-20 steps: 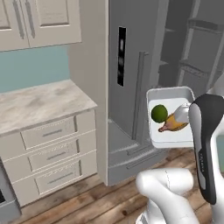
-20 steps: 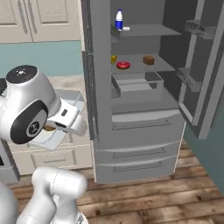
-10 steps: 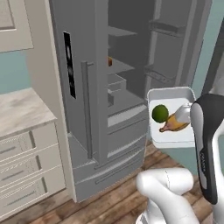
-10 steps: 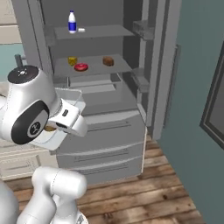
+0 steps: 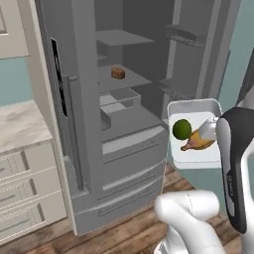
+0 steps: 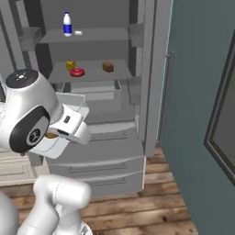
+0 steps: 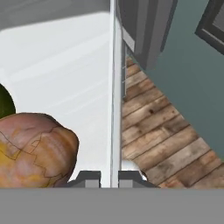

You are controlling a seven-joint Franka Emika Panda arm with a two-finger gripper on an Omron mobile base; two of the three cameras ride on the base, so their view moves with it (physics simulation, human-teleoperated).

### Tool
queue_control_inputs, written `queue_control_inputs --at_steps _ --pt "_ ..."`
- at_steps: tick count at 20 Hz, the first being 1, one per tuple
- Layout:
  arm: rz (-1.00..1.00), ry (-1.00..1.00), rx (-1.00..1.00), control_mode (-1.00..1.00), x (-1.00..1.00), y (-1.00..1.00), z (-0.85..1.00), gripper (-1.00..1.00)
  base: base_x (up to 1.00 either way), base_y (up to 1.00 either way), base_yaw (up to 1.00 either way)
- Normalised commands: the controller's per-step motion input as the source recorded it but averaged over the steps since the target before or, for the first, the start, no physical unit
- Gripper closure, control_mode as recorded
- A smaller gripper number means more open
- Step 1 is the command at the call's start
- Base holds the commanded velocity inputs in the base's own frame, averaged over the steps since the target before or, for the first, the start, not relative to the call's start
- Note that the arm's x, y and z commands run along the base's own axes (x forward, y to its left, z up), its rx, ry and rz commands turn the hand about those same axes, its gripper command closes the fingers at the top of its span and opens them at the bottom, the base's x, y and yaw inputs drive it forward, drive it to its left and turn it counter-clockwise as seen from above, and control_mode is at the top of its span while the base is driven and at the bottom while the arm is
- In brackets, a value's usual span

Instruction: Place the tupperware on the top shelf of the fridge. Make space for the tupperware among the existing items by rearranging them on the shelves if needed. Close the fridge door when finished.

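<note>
Between gripper [image 7: 109, 177] fingertips: tupperware [image 7: 65, 74] wall; pinched

Counted in and before the open fridge [image 6: 114, 151]

One tupperware [image 5: 194, 111] holding one green fruit [image 5: 181, 129] and one brown drumstick [image 5: 198, 141]; on the top shelf [image 6: 98, 34], one white bottle [image 6: 67, 24] and one small white block [image 6: 78, 32]; below, one cheese wedge [image 6: 70, 65], one red doughnut [image 6: 76, 72], one brown loaf chunk [image 6: 108, 67]; three drawer fronts [image 6: 98, 170].

tupperware [image 5: 194, 163] smooth white plastic; fridge [image 5: 124, 158] matt grey metal; floor [image 6: 156, 202] brown wood planks
</note>
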Motion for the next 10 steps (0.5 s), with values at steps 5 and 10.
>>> queue_control_inputs --at_steps 5,10 --pt "0.00 0.00 0.00 1.00 0.00 0.00 0.00 1.00 0.51 -0.51 0.34" --pt "0.00 0.00 0.00 1.00 0.00 0.00 0.00 1.00 0.61 -0.27 0.32"
